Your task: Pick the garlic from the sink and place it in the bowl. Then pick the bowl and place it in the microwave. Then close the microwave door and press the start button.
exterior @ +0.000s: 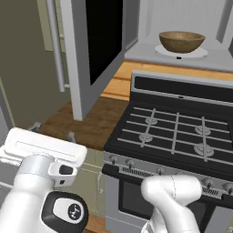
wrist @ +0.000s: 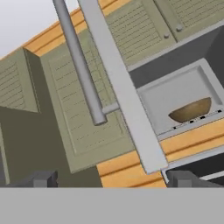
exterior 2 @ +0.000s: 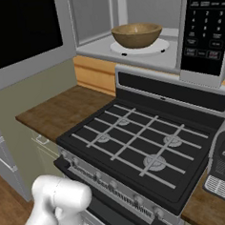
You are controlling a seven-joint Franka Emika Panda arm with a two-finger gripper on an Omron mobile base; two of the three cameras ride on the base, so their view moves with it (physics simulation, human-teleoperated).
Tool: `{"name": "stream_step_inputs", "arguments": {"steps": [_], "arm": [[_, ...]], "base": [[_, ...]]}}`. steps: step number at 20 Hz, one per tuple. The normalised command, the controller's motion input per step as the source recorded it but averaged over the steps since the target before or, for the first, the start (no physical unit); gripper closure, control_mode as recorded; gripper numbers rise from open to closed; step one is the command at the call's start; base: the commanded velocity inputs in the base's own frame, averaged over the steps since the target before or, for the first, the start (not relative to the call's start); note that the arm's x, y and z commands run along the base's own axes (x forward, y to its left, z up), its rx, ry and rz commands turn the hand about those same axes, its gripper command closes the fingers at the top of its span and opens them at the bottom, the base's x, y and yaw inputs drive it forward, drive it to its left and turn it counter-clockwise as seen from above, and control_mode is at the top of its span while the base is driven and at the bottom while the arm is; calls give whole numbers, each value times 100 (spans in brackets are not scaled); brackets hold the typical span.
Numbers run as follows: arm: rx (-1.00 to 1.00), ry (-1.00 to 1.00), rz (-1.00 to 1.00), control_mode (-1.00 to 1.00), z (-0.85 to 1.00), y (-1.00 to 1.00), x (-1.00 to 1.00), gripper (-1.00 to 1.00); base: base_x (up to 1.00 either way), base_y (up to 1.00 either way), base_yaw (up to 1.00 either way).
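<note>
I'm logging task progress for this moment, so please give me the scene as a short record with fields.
bowl: wide brown wooden bowl sits on the white round turntable inside the silver-grey microwave
garlic: cannot tell whether it is in the bowl
microwave door: grey-framed door with black glass stands open, its long grey bar handle near the gripper
gripper: fingertips apart, holding nothing
below microwave: black gas stove
steps left: close door, press start
</note>
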Motion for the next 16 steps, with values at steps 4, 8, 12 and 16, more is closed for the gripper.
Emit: {"name": "stream_step_inputs", "arguments": {"steps": [4, 8, 12, 16], "arm": [[0, -16, -17, -100, -30, 90, 81, -100], [0, -2, -14, -100, -38, 66, 87, -100], [7, -15, -16, -100, -52, 35, 67, -100], [0, -36, -15, -100, -2, 16, 52, -100]], "base": [[0, 0, 0], [0, 0, 0], [0, 0, 0], [0, 0, 0]]}}
